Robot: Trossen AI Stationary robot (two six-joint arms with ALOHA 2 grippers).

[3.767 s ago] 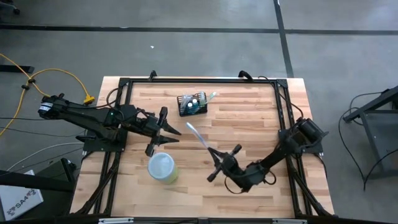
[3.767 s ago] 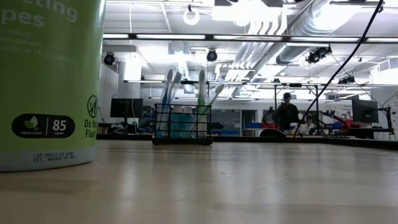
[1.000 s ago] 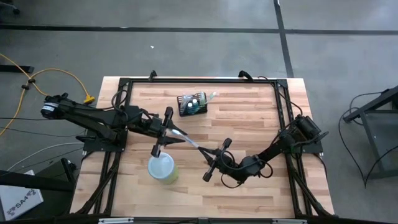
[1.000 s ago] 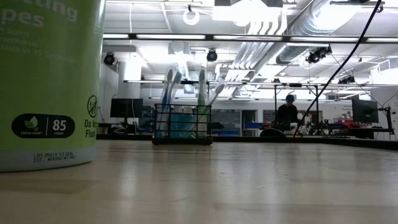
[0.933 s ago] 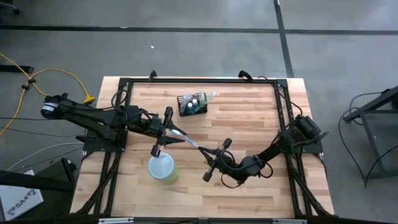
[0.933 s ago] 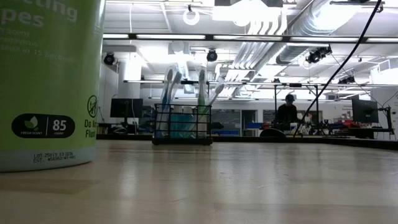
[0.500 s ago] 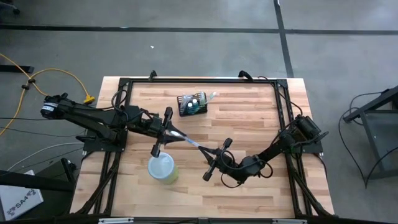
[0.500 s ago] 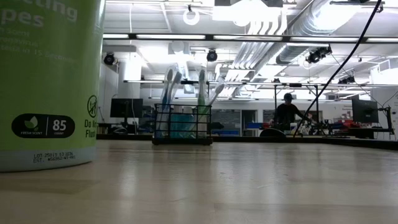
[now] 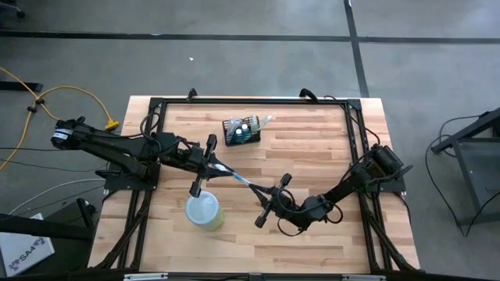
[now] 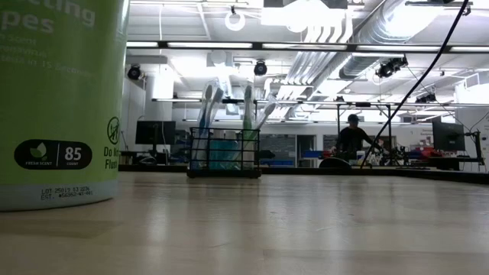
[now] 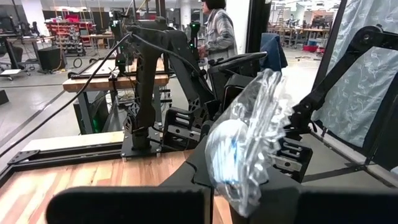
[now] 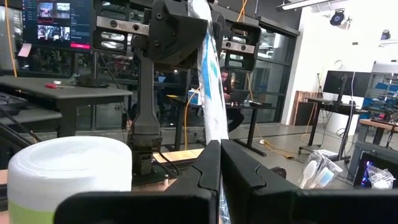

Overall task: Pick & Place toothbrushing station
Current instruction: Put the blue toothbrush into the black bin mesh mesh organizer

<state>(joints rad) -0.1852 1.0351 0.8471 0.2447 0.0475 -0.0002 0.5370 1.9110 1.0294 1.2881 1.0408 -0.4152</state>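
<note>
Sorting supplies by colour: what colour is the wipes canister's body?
Yellow-green, with a pale lid; the wipes canister shows best in the low view.

Two dark jointed arms point(image 9: 117, 148), black cabling, blocky matte hands.

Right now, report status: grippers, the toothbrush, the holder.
Left gripper and right gripper both shut on the wrapped toothbrush, mid-table handover. Black mesh holder at the far edge, untouched. Green wipes canister close beside the left gripper.

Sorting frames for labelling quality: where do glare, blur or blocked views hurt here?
Low view: bright ceiling lights behind silhouette the toothbrushing station; green canister looms cropped. Left wrist view: crinkled wrapped toothbrush glints and blocks the centre. High view: evenly lit.
</note>
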